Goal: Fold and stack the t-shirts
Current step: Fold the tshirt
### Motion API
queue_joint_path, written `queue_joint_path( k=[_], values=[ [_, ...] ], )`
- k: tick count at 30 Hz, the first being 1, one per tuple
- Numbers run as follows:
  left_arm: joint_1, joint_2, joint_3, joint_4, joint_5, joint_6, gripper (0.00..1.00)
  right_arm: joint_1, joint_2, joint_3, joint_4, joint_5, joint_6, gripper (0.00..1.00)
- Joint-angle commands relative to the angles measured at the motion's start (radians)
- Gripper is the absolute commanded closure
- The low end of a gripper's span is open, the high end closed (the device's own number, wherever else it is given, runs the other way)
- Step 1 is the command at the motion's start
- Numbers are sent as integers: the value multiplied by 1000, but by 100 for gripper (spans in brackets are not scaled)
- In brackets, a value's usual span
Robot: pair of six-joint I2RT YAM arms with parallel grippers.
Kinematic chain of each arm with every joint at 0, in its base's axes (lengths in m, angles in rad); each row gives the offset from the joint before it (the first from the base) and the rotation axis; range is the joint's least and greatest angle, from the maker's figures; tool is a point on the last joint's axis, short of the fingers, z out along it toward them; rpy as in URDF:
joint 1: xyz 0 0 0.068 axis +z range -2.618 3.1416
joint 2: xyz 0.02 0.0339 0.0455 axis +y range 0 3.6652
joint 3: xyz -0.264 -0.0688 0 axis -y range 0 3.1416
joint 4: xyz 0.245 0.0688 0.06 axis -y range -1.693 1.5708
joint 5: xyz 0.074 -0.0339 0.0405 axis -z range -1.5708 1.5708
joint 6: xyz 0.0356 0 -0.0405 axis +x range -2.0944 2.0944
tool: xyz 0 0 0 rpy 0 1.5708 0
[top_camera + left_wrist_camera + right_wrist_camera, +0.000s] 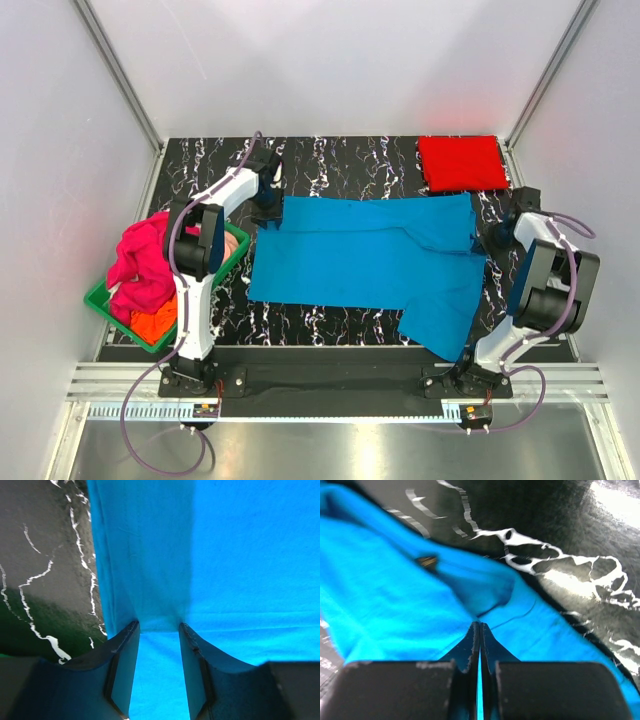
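Observation:
A bright blue t-shirt lies spread flat across the middle of the table, with one part hanging over the front edge. A red t-shirt lies folded at the back right. My left gripper is at the blue shirt's far left corner. In the left wrist view it is open, fingertips down on the blue cloth. My right gripper is at the shirt's right edge. In the right wrist view it is shut on a pinch of the blue cloth, which puckers at the tips.
A green plastic basket stands at the table's left edge, holding a magenta-pink shirt and an orange one. White walls enclose the black marbled table on three sides.

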Motion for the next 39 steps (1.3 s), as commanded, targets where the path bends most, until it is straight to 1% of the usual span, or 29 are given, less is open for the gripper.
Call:
queue_joint_path(
  k=[1, 8, 17, 21, 22, 24, 26, 31, 35, 39],
  values=[
    [9, -33, 40, -6, -48, 24, 56, 7, -95, 6, -17, 9, -8, 100],
    [9, -24, 41, -9, -46, 21, 56, 7, -166, -14, -40, 1, 5, 100],
    [32, -10, 56, -13, -45, 24, 55, 13, -322, -169, -27, 44, 41, 100],
    [34, -14, 56, -13, -40, 22, 55, 16, -379, -272, 67, 55, 83, 100],
    [34, -16, 56, -13, -40, 22, 55, 16, -395, -290, 122, 37, 88, 100],
    [34, -19, 55, -15, -42, 25, 55, 16, -404, -338, 180, 37, 108, 100],
    [34, -17, 53, -15, -46, 27, 55, 16, -404, -362, 197, 52, 119, 100],
    [34, -28, 50, -29, -46, 27, 55, 16, -385, -367, 222, 32, 114, 100],
    [34, -108, 61, -38, -46, 30, 52, 16, -404, -350, 220, 29, 108, 100],
    [35, -136, 60, -40, -29, 33, 51, 16, -407, -346, 219, 11, 113, 100]
  ],
)
